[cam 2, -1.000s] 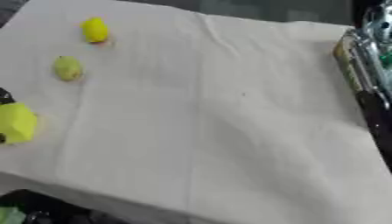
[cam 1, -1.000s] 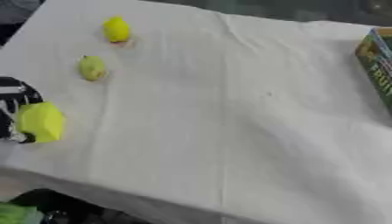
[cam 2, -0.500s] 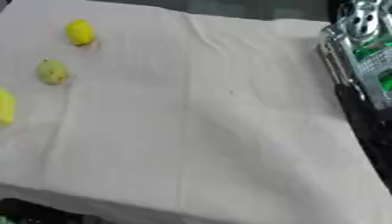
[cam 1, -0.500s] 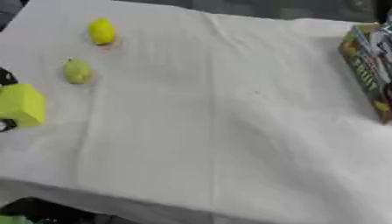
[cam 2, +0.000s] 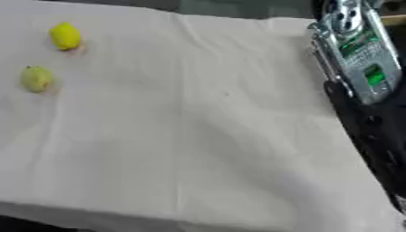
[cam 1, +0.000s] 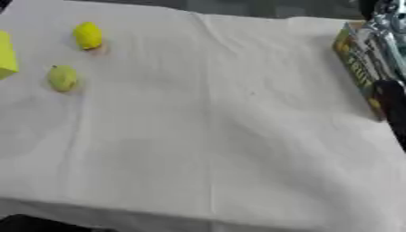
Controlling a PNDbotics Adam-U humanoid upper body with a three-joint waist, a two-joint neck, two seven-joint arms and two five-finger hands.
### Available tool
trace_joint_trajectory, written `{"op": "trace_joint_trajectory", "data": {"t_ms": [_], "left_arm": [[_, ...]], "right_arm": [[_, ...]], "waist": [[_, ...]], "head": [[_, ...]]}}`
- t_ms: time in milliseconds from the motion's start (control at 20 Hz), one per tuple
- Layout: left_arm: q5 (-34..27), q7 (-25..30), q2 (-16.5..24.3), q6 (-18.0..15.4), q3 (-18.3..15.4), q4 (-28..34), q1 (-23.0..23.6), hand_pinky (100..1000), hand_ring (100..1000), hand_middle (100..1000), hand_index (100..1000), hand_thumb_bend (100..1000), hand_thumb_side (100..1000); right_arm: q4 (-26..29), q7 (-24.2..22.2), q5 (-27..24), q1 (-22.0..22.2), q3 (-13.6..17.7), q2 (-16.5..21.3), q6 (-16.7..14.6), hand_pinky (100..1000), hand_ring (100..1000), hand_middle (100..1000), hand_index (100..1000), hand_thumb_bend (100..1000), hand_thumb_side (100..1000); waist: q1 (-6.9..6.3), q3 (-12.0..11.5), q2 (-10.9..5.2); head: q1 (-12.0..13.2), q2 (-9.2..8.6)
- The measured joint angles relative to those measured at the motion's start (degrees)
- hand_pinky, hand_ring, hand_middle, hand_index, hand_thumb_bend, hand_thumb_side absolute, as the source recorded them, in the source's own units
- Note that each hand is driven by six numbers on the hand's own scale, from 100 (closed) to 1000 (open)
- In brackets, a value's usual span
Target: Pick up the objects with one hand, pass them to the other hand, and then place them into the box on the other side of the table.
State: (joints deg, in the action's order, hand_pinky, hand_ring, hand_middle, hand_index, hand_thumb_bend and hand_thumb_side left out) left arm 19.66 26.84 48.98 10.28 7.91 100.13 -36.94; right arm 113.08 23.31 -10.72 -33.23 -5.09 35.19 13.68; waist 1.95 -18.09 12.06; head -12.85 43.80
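Table (cam 1: 206, 149) is covered in a white cloth, and the action sits at its two edges. Using the green pear-shaped fruit (cam 1: 63, 78) as the anchor: the yellow lemon-looking fruit (cam 1: 88, 35) lies just beyond it, further from the robot, and both sit loose on the cloth. To the pear's left, right at the frame edge, there's a bright yellow block (cam 1: 6, 55), only partly in view. My guess is the left hand has it, but that hand shows in neither eye view, so I can't tell how it's held.

Well across the table from the pear, on the right side, is the box (cam 1: 358, 68), with a green and yellow printed side. The right arm (cam 2: 361, 68) comes down over it, silver at the top and black lower down. I can't make out the right hand's fingers, so whether they're spread or curled is anyone's call.

Looks like the handover step to me. To do it well, I'd bring the block out over the bare middle of the cloth, well clear of the pear and lemon so nothing gets knocked. Present it with a free face toward the right hand, and let the right hand close on it fully before the left lets go. Then it's a short carry to the box.
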Motion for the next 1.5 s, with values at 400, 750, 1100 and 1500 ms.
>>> {"op": "trace_joint_trajectory", "data": {"t_ms": [400,750,1100,1500], "left_arm": [[-6.6,-18.8,-1.3,-2.3,0.9,9.3,1.2,436,522,520,616,253,100],[-1.4,-28.1,-1.2,-9.7,3.7,13.5,2.7,478,538,530,615,387,100],[7.4,-34.1,-0.9,-18.5,6.9,13.6,3.1,472,534,526,609,388,100],[8.2,-33.5,-0.9,-20.8,9.8,13.7,1.5,493,547,537,618,410,100]], "right_arm": [[0.3,-7.0,0.9,-1.1,-2.7,0.9,-0.5,876,843,841,783,412,484],[0.3,-20.8,-1.7,-2.1,-7.3,3.1,2.1,868,844,843,782,469,541],[0.3,-31.2,-7.3,-2.2,-9.4,5.1,5.8,871,848,847,784,466,552],[0.3,-34.9,-8.8,-3.0,-10.6,5.8,6.5,869,861,859,793,481,560]], "waist": [[0.0,0.4,0.02],[0.08,0.7,0.29],[0.34,0.7,0.37],[0.34,0.8,0.38]], "head": [[-1.8,-0.67],[-2.2,-1.82],[-2.3,-2.64],[-2.0,-2.79]]}}
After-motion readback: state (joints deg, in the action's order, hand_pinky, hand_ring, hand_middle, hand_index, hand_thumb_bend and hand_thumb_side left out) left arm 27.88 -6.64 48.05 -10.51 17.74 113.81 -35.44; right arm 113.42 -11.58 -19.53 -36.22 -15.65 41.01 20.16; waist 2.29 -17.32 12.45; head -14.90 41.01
